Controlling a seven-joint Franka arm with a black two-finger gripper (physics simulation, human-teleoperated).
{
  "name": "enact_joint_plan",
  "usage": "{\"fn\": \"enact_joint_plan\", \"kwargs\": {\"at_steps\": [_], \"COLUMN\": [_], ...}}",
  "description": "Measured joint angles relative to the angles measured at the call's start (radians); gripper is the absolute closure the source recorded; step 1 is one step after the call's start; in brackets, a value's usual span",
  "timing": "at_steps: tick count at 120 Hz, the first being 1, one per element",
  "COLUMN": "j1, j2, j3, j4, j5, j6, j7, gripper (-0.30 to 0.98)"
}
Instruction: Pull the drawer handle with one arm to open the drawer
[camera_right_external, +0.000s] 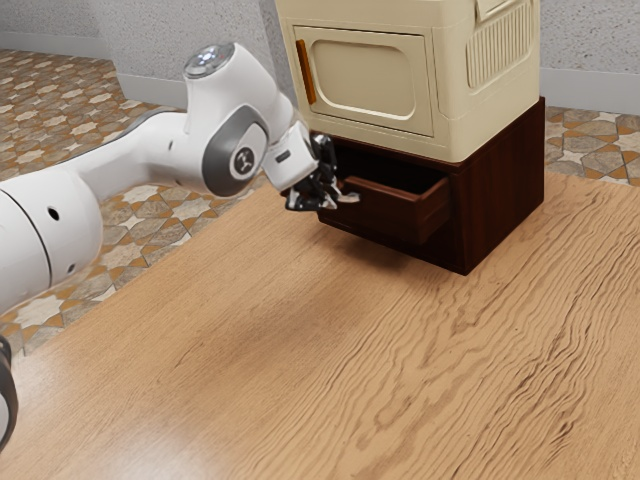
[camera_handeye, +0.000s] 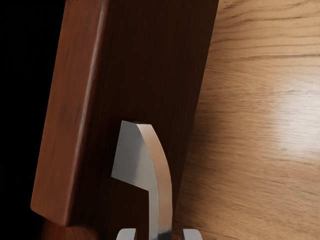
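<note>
Claw (camera_handeye: 159, 234) stands parted around the handle (camera_handeye: 163, 175), a gap either side; the drawer (camera_right_external: 388, 209) juts partly from the cabinet (camera_right_external: 505, 190). Best close squarely, then draw straight outward, level.

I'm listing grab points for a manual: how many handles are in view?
2. One metal handle is on the front of the drawer, between the fingers; one orange-brown handle is along an edge of the cream door above. Surfaces facing away may hide others.
</note>
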Motion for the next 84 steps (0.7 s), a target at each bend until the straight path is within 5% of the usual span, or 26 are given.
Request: {"fn": "enact_joint_plan", "kwargs": {"at_steps": [84], "j1": [0.020], "j2": [-0.134], "j3": [0.001], "j4": [-0.200], "j5": [-0.002], "j6": [0.064], "j7": [-0.017], "gripper": [0.66]}}
